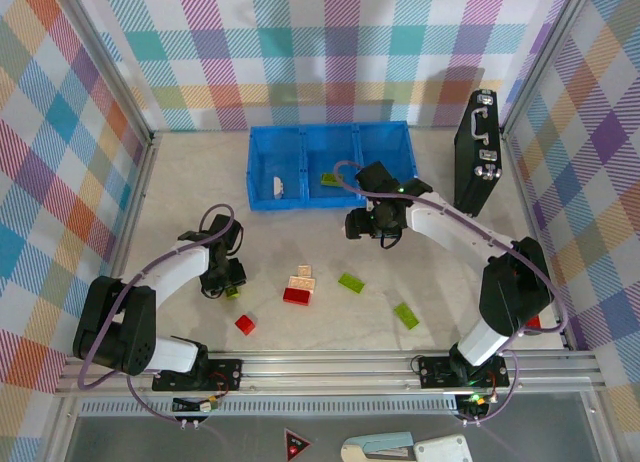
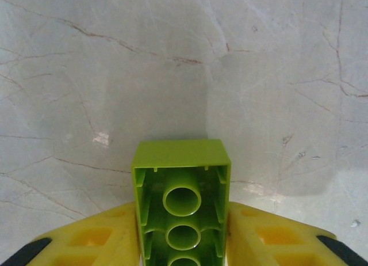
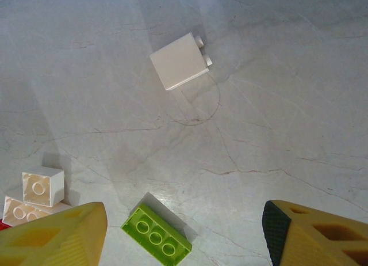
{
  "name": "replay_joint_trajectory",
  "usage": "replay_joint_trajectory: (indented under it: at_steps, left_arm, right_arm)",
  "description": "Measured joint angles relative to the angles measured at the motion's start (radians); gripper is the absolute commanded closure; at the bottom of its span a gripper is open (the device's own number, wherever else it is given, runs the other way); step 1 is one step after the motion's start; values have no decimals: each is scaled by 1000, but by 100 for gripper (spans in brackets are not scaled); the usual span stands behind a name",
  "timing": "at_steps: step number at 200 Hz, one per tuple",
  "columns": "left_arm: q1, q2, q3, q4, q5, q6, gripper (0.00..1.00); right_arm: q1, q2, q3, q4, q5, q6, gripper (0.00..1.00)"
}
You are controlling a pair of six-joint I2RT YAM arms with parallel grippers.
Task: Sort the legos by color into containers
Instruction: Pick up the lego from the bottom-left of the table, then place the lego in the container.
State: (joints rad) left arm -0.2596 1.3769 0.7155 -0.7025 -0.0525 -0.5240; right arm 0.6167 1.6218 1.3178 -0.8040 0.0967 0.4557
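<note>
Tabletop (image 1: 180,202) with a pale marble pattern, walled by pastel plaid panels. At its far side sits a bright blue tray (image 1: 272,152) of three adjoining square compartments. The left one holds a white brick (image 1: 279,187) and the middle one a green brick (image 1: 328,179). A black case (image 1: 478,152) stands upright just right of the tray.

The left gripper (image 1: 224,279) is low over the near left of the table. Its yellow fingers (image 2: 98,237) press against both long sides of a lime green brick (image 2: 181,179), whose hollow underside faces the wrist camera. Whether that brick rests on the table or is just off it is hard to tell.

The right gripper (image 1: 372,227) hovers in front of the tray, its fingers (image 3: 57,237) spread wide with nothing between them. On the table below it lie a tipped white brick (image 3: 179,61) on its side, an upside-down lime brick (image 3: 156,236), and cream bricks (image 3: 34,194) stacked together.

From above, those cream pieces lie against the far side of a red brick (image 1: 297,296) near the table's middle. A loose red brick (image 1: 245,324) lies nearer the left arm. Another green brick (image 1: 406,315) lies toward the right arm's base.
</note>
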Motion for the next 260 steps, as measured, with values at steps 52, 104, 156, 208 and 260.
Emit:
replay_joint_trajectory:
  at_steps: [52, 104, 156, 208, 260]
  left_arm:
    - [0, -5, 0, 0, 7, 3, 70]
    - [-8, -11, 5, -1, 11, 8, 85]
    - [-101, 2, 117, -5, 6, 9, 95]
    - [-218, 79, 304, -5, 6, 16, 94]
    - [-302, 204, 505, -5, 8, 20, 93]
  right_arm:
    - [0, -10, -2, -1, 0, 0, 27]
    - [0, -40, -41, -1, 9, 0, 27]
    - [0, -76, -74, -2, 30, 0, 27]
    - [0, -124, -143, -5, 50, 5, 27]
    - [0, -193, -233, -5, 53, 31, 27]
